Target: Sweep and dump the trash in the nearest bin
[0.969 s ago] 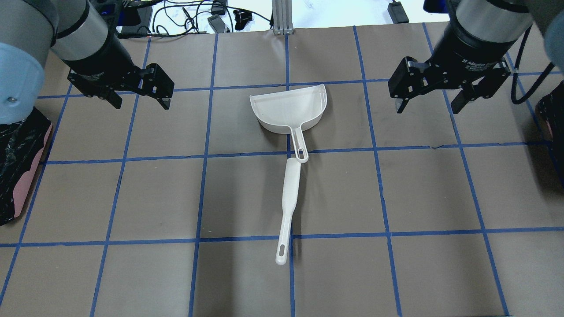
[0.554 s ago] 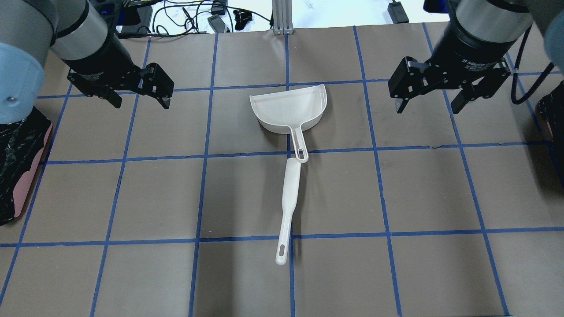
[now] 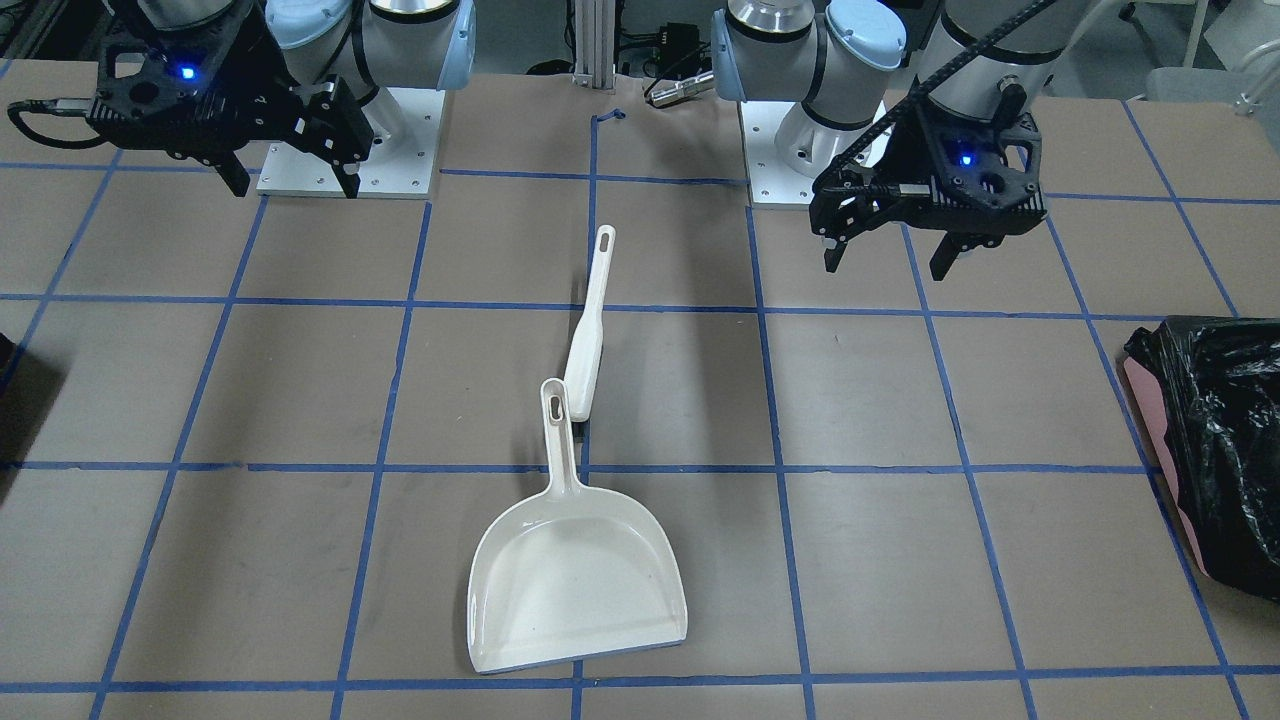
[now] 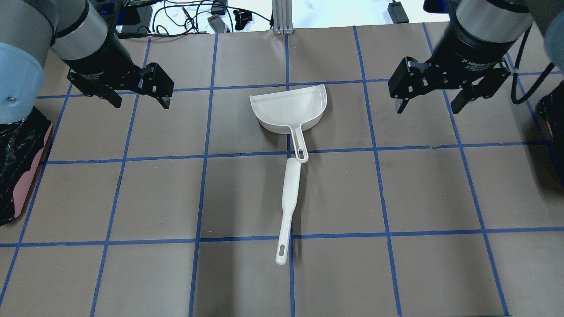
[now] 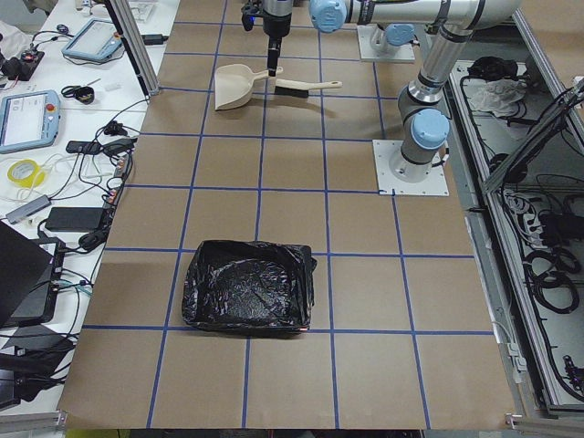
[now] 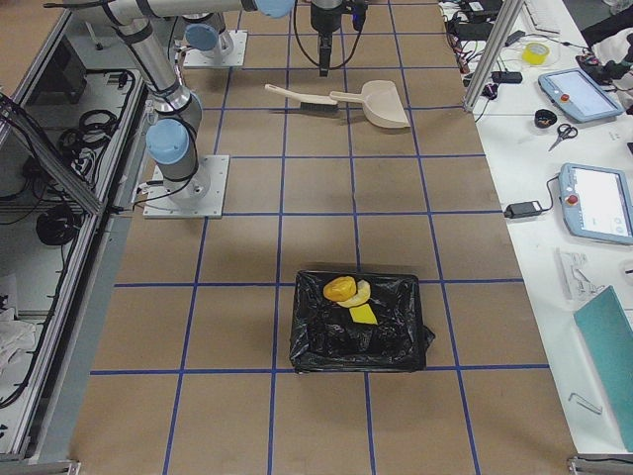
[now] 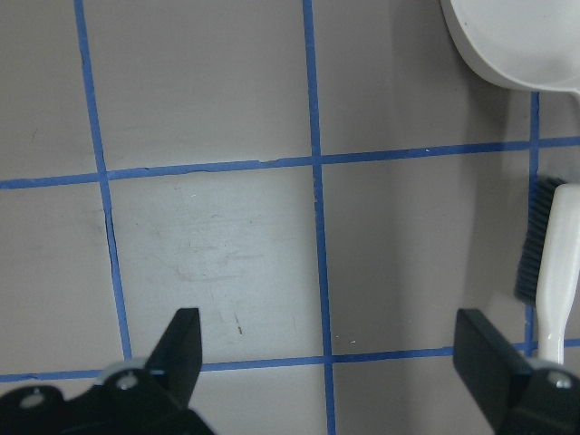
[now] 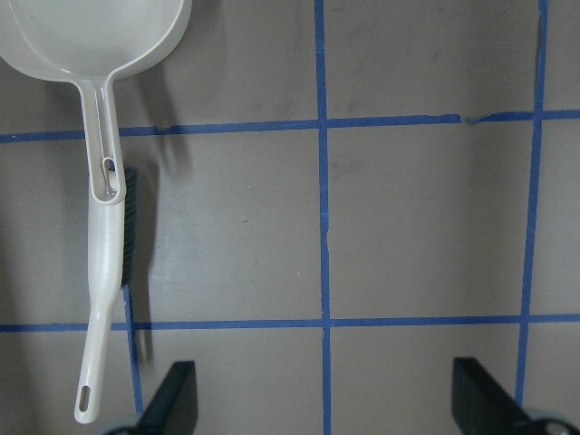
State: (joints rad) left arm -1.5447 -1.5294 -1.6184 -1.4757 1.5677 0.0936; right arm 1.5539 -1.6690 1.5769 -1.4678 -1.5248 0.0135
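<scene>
The trash lies inside the black-lined bin [image 6: 356, 360] in the exterior right view: an orange-brown ball [image 6: 340, 289], a bread piece [image 6: 361, 293] and a yellow wedge [image 6: 363, 314]. A corner of this bin [image 4: 550, 115] shows at the overhead's right edge. A white dustpan [image 4: 288, 108] [image 3: 575, 585] lies mid-table, with a white brush [image 4: 291, 193] [image 3: 588, 340] at the end of its handle. My left gripper [image 4: 141, 103] [image 3: 886, 268] [image 7: 331, 362] hovers open, left of the pan. My right gripper [image 4: 427, 109] [image 3: 295, 188] [image 8: 326, 399] hovers open to its right. Both are empty.
A pink bin with a crinkly black bag [image 3: 1210, 430] [image 4: 17, 163] [image 5: 246, 292] stands at the table's edge on my left. Brown table [image 4: 132, 198] marked with blue tape squares. Cables and devices [image 4: 194, 17] lie beyond the far edge.
</scene>
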